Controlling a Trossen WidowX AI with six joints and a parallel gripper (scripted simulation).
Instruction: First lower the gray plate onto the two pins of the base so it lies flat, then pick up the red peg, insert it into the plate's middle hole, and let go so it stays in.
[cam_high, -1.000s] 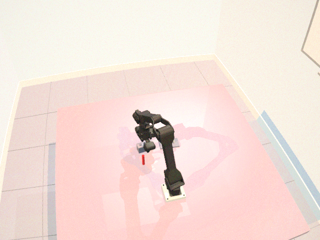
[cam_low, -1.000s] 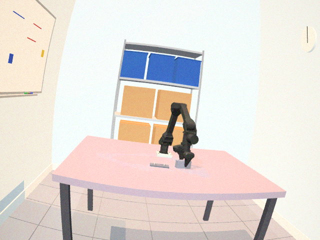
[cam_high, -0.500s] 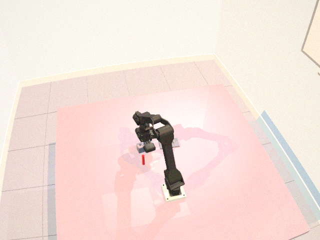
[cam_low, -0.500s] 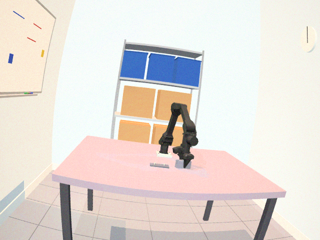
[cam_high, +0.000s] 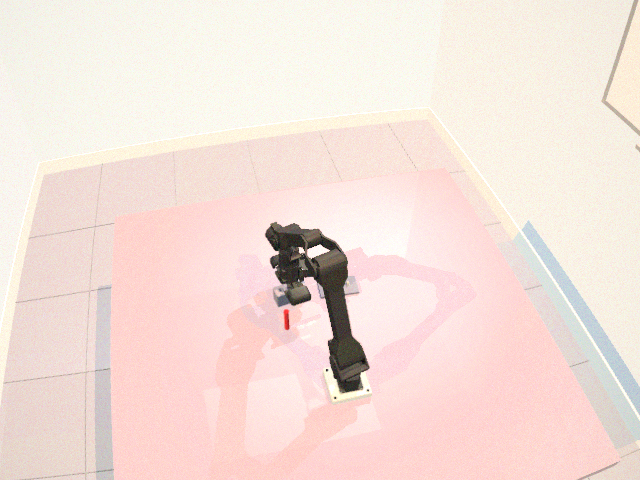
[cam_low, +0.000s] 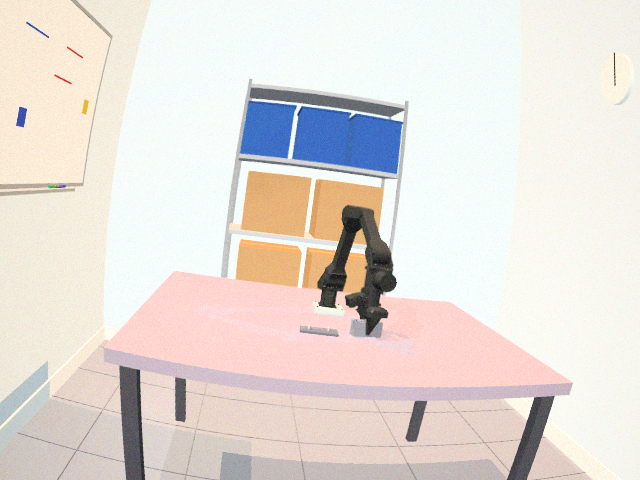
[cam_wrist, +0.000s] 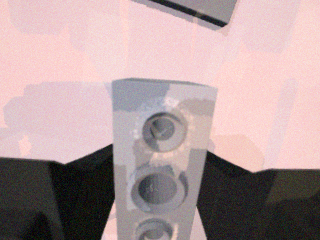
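Observation:
The gray plate (cam_high: 280, 296) (cam_low: 359, 328) (cam_wrist: 125, 125) is a thick block with three holes in a row, the middle one widest. It appears to rest on the table, left of the base in the top view. My gripper (cam_low: 370, 329) (cam_wrist: 156, 145) points down and is shut on the plate, with one black finger against each long side. The base (cam_high: 338, 290) (cam_low: 318, 331) (cam_wrist: 210, 7) lies flat, with its two pins showing in the exterior view. The red peg (cam_high: 286, 319) is near the plate, on the side toward the robot's mount, and is not visible in the other views.
The arm's white mounting plate (cam_high: 333, 391) (cam_low: 328, 310) stands on the pink table (cam_high: 180, 310) (cam_low: 232, 356). Shadows of the arm cross the table. Behind the table in the exterior view is a shelf with blue bins (cam_low: 268, 129) and orange boxes (cam_low: 276, 204).

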